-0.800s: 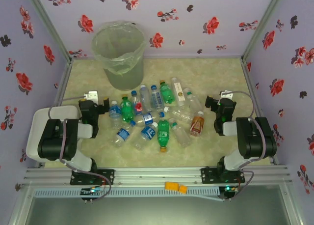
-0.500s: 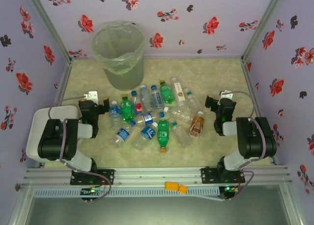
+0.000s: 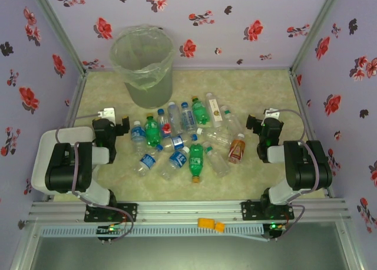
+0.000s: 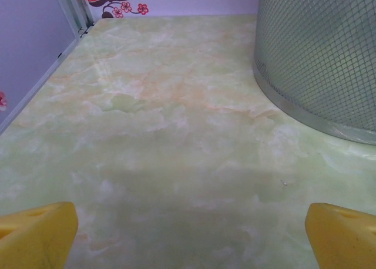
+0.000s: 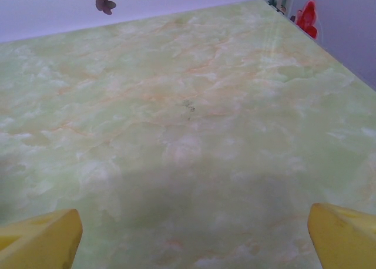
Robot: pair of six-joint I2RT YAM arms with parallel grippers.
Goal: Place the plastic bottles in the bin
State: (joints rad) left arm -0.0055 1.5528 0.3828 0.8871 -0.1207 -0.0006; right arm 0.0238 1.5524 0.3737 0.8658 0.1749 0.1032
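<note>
Status: by my reading the task is at its opening step, with no bottle taken up. At the left of the overhead view, the left tool (image 3: 121,127) sits low over the surface (image 3: 265,87). Its yellow fingers (image 4: 35,234) are spread wide with nothing between them. The bin (image 3: 144,81) stands upright at upper left of that view, beyond this tool, and I can make out no bottle inside it. The plastic bottles (image 3: 188,141) lie in a loose heap at centre frame between the two tools, all on the surface. A clear blue-labelled bottle (image 3: 138,134) lies just beside the left tool. An orange-brown-labelled bottle (image 3: 237,149) lies nearest the right tool (image 3: 254,124), which is likewise spread and empty. The next move calls for one tool to turn toward its nearest bottle, settle across the body and pinch. The left tool is better placed for the lift over the rim.
</note>
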